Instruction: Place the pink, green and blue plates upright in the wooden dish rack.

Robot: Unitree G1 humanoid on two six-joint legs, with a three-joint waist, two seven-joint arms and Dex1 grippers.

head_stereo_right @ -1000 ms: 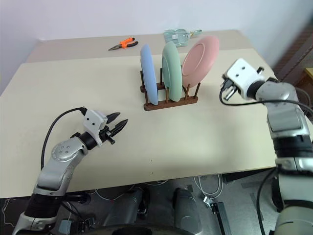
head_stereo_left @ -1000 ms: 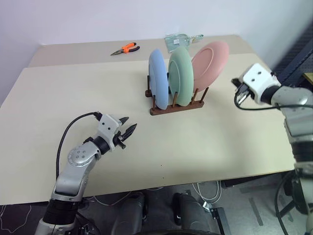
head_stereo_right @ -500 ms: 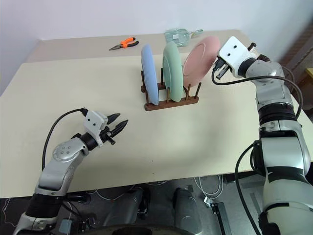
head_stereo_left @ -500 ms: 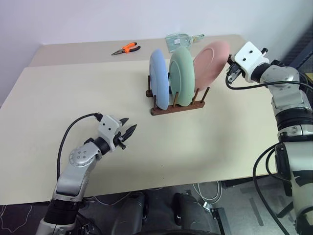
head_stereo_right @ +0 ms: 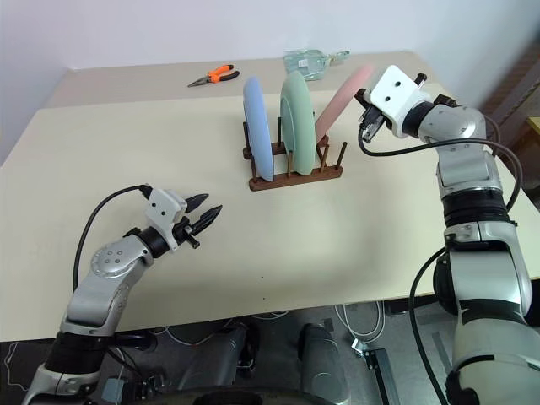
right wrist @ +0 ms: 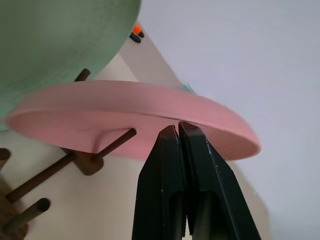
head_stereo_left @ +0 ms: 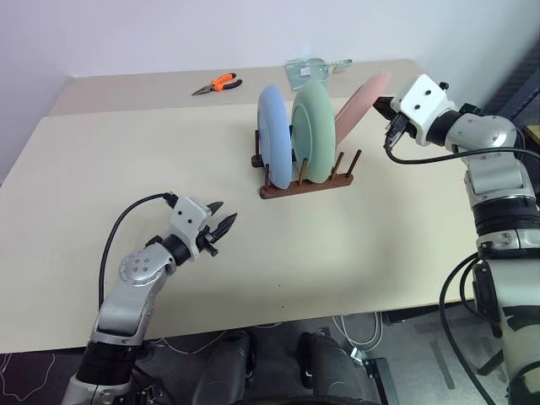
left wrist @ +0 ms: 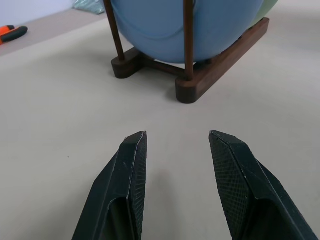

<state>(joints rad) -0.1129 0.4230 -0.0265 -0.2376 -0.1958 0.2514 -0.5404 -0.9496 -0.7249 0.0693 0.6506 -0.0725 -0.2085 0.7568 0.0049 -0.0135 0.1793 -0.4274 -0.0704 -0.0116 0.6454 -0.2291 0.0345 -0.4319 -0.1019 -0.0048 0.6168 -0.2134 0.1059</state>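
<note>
Now right end effector [head_stereo_right: 364,99] pressed together against tilted pink plate [head_stereo_right: 342,86] in wooden dish rack [head_stereo_right: 295,175]; left end effector [head_stereo_right: 205,218] spread.

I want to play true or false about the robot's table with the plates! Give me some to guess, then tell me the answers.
1. The light blue round plate stands in the dark wooden dish rack. True.
2. The salmon pink round plate lies flat on the table. False: it leans tilted at the rack's end.
3. The right gripper has shut fingers at the pink plate's rim. True.
4. The left gripper holds the pale green round plate. False: it is open and empty.
5. The orange-handled pliers lie in the rack. False: they lie on the table's far side.
</note>
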